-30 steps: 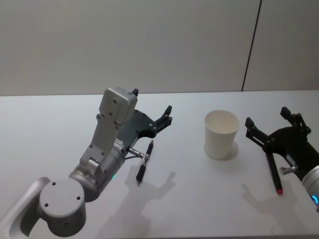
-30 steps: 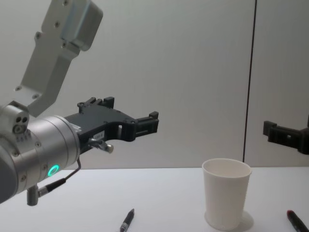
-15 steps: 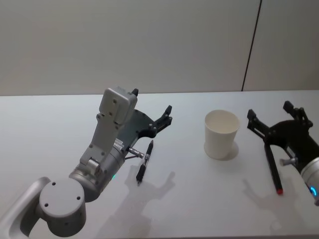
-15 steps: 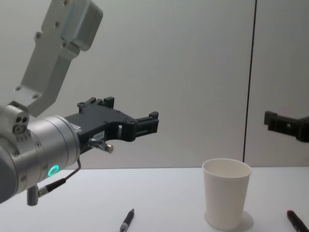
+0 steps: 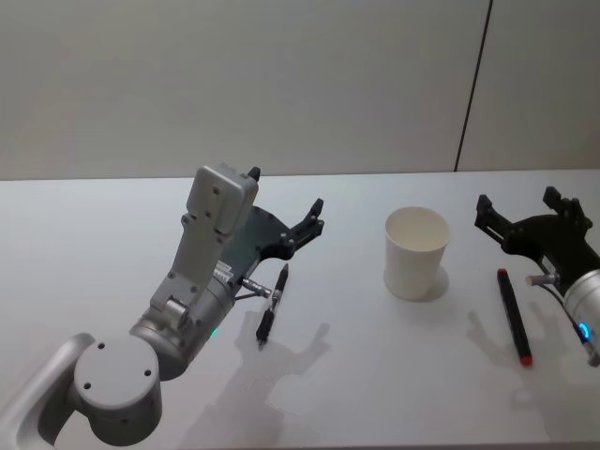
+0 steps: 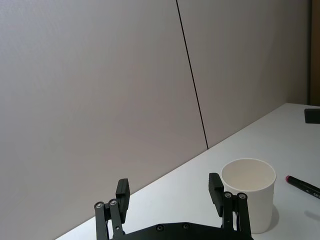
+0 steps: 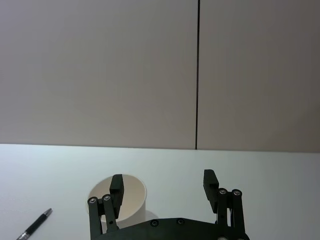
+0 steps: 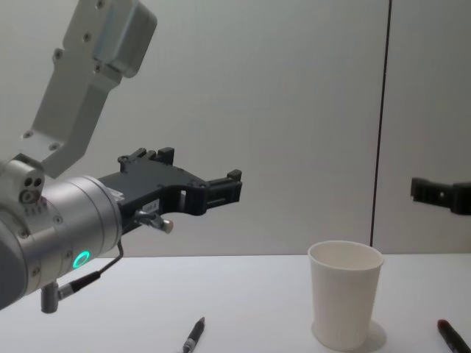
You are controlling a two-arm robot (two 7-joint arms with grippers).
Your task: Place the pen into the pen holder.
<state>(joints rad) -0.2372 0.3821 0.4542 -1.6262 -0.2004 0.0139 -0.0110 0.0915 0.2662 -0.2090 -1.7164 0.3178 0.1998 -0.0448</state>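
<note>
The pen holder [image 5: 417, 251] is a white paper cup standing upright and empty on the table, also seen as the cup [image 8: 346, 303] from the chest. A black pen [image 5: 273, 306] lies flat left of it, under my left arm. A second black pen with a red end [image 5: 512, 314] lies right of the cup. My left gripper [image 5: 285, 193] hangs open and empty above the black pen's far end. My right gripper [image 5: 517, 202] is open and empty, raised above the table just beyond the red-ended pen. From the right wrist, the cup is behind the gripper's left finger.
The white table [image 5: 375, 375] runs back to a plain grey wall with a dark vertical seam [image 5: 473, 84]. My left arm's grey housing [image 5: 220, 202] stands over the table's left middle.
My right gripper has moved to the right, off the red-ended pen, which now lies fully uncovered. The left arm, both pens and the cup have not moved.
</note>
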